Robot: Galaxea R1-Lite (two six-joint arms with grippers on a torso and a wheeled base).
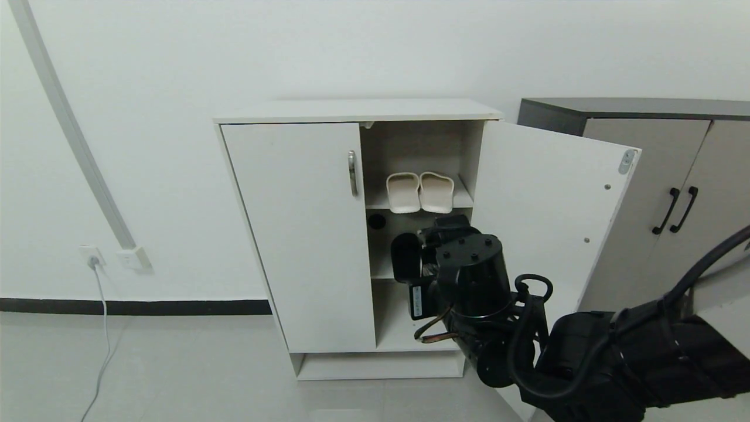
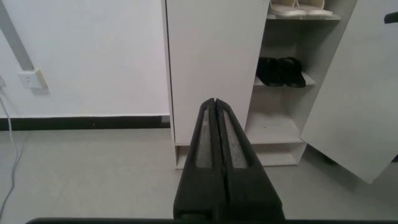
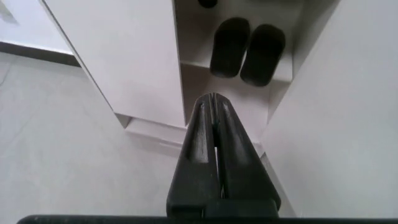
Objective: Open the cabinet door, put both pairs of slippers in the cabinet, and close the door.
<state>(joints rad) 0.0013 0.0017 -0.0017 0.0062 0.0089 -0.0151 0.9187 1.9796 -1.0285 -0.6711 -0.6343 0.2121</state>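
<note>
Both pairs are in the cabinet (image 1: 357, 111): white slippers (image 1: 420, 191) on its upper shelf, black slippers (image 3: 247, 50) on the middle shelf, just ahead of my right pincer (image 3: 214, 102), which is pressed closed and empty. The next step, I judge, is pushing the cabinet's right door (image 1: 545, 217) to. My left pincer (image 2: 214, 106) is also closed and empty.

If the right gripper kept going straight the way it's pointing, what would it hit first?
Most likely the black slippers on the middle shelf, or that shelf's front edge under them. The shut right gripper aims into the open cabinet with nothing in between, though depth is hard to judge.
</note>
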